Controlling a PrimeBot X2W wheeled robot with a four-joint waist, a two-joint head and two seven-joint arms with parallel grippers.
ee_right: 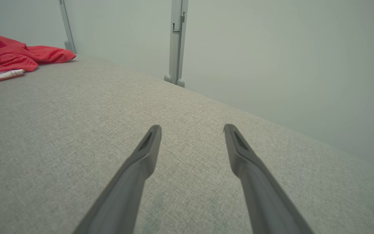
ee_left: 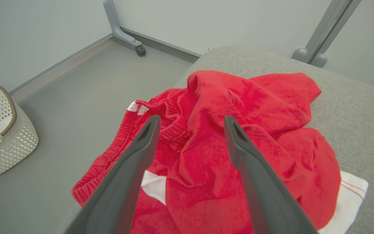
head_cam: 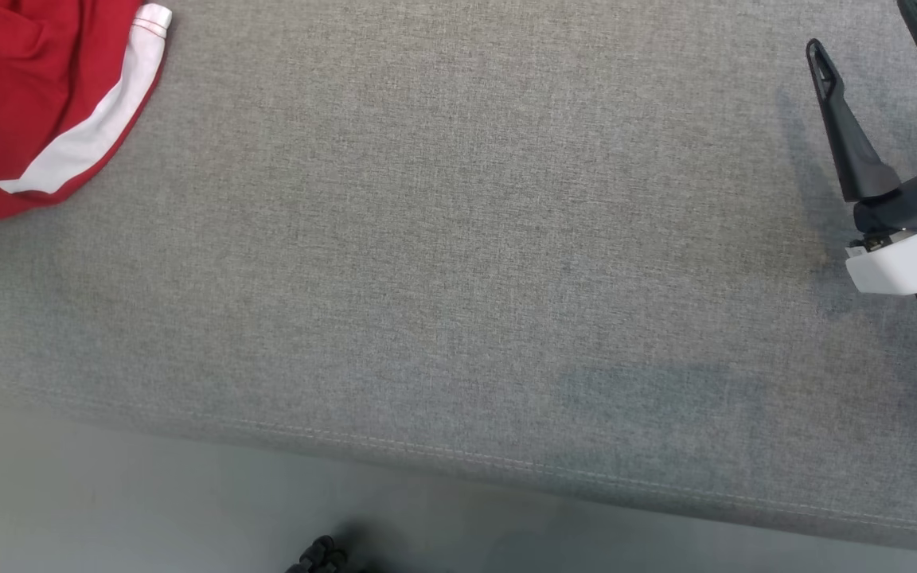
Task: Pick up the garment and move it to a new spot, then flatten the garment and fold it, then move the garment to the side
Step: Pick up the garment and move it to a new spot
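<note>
At upper left of the head view, crumpled red garment (head_cam: 21, 87) with white trim, heaped at the edge of the grey fabric desk (head_cam: 458, 239). Over the heap, left gripper (ee_left: 190, 122), fingers (ee_left: 135, 156) spread wide, gripping nothing. At far right, right gripper (head_cam: 860, 28), fingers likewise parted and empty, well apart from the cloth.

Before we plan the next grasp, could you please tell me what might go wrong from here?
1. The red shorts lie bunched at the corner of the grey cushion, one edge seemingly over the side; a nudge could slide them to the floor.
2. The left gripper hangs open over thick folds, so closing may pinch several layers and hamper flattening.
</note>
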